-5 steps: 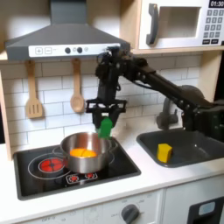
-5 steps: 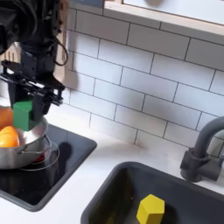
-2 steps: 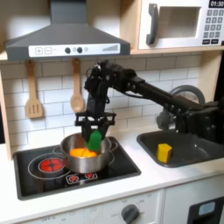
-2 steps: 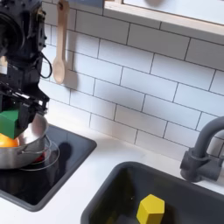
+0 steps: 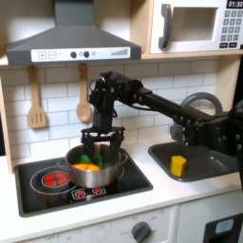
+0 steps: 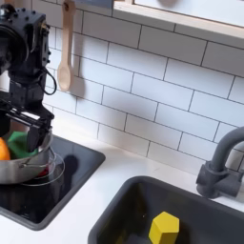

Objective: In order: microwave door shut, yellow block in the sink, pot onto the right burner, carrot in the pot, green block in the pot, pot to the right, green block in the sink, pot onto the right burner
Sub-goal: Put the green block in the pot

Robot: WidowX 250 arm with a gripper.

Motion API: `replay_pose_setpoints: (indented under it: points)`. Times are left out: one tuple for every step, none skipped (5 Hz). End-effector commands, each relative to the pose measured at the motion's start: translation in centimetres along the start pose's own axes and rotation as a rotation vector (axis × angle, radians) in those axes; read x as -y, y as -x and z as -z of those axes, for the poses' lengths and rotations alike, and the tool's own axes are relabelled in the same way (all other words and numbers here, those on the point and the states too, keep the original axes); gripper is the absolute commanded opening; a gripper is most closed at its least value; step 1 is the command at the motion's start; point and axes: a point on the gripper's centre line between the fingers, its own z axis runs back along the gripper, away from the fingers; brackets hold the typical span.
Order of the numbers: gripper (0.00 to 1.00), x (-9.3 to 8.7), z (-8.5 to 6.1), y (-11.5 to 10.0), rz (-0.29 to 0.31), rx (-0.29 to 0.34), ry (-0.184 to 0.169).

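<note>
The steel pot (image 5: 92,169) (image 6: 27,164) stands on the stove's burner in both exterior views. Inside it lie the orange carrot (image 5: 92,167) (image 6: 4,151) and the green block (image 5: 85,158) (image 6: 21,143), which sits tilted and off to one side of the fingers. My gripper (image 5: 100,147) (image 6: 29,131) hangs low over the pot's mouth, fingers spread apart and open. The yellow block (image 5: 177,165) (image 6: 164,229) rests in the dark sink (image 5: 204,161) (image 6: 205,205). The microwave door (image 5: 190,27) is closed.
The black stove top (image 5: 47,185) (image 6: 67,181) has red burner rings. A wooden spatula (image 5: 36,100) and spoon (image 5: 84,95) hang on the tiled wall. A dark arched faucet (image 6: 221,162) stands behind the sink. The range hood (image 5: 71,43) sits overhead.
The gripper came down and toward the first exterior view's left, carrying the green block over the pot. The block now lies inside the pot, away from the fingers' middle.
</note>
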Motion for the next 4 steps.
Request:
replay_pose_setpoints:
  points:
    - [1.0, 1.3, -1.5, 0.0, 0.023, 0.022, 0.038]
    - [1.0, 1.4, -2.0, 0.6, 0.04, 0.026, 0.046]
    - [1.0, 1.8, -3.0, 0.8, 0.063, 0.054, 0.048]
    - [1.0, 3.3, -2.1, 1.1, 0.109, 0.03, 0.06]
